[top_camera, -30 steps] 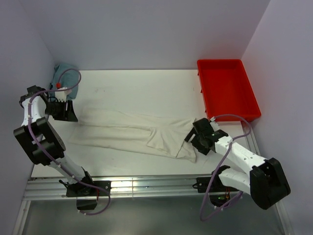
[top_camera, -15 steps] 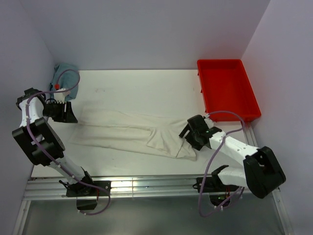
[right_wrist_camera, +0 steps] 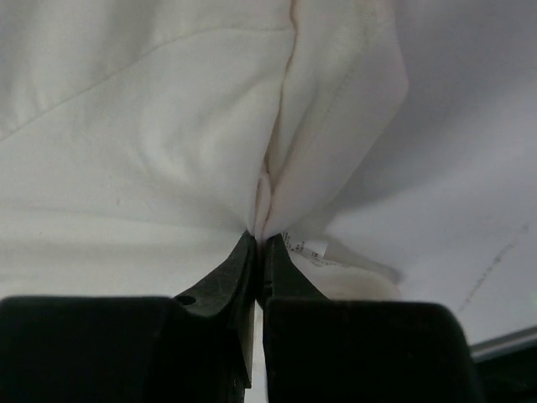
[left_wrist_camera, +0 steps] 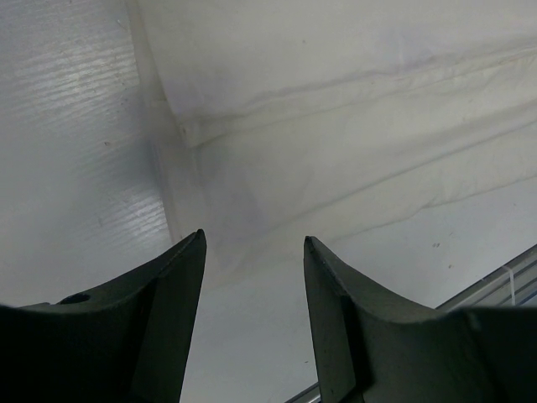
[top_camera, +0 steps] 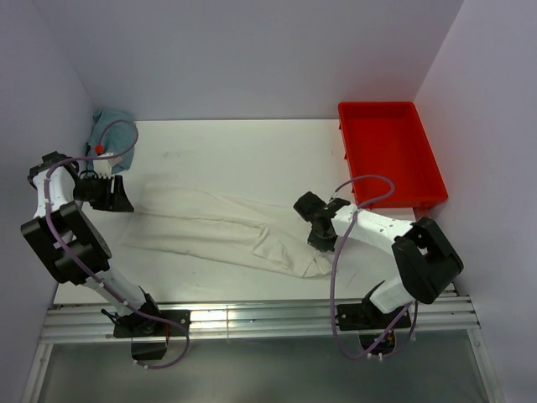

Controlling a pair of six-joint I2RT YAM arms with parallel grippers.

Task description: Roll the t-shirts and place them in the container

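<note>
From above, the cream-white t-shirt (top_camera: pixel 218 227) lies spread flat and long across the near half of the white table (top_camera: pixel 252 151), one end by the left wall and the other bunched near the right arm. The left gripper (top_camera: pixel 113 195) sits at the shirt's left end, close to the wall; from up here I cannot tell how wide its fingers stand. The right gripper (top_camera: pixel 321 245) points down into the crumpled right end of the shirt, its arm folded back toward the near edge. A red tray (top_camera: pixel 390 155) stands at the far right of the table, well apart from the shirt, and a teal cloth (top_camera: pixel 105 126) is tucked into the far left corner. Through the left wrist camera, the left gripper (left_wrist_camera: pixel 254 243) has its two dark fingers partly apart with nothing between them, just over the edge of the t-shirt (left_wrist_camera: pixel 352 126), whose hem and seams run across the upper right while bare table (left_wrist_camera: pixel 75 126) shows on the left. Through the right wrist camera, the right gripper (right_wrist_camera: pixel 258 239) has its fingers pressed together on a ridge of the t-shirt (right_wrist_camera: pixel 151 134), the fabric rising in a pinched fold from the tips. A small white label (right_wrist_camera: pixel 312 246) shows just beside them, and bare table (right_wrist_camera: pixel 470 168) lies to the right.
</note>
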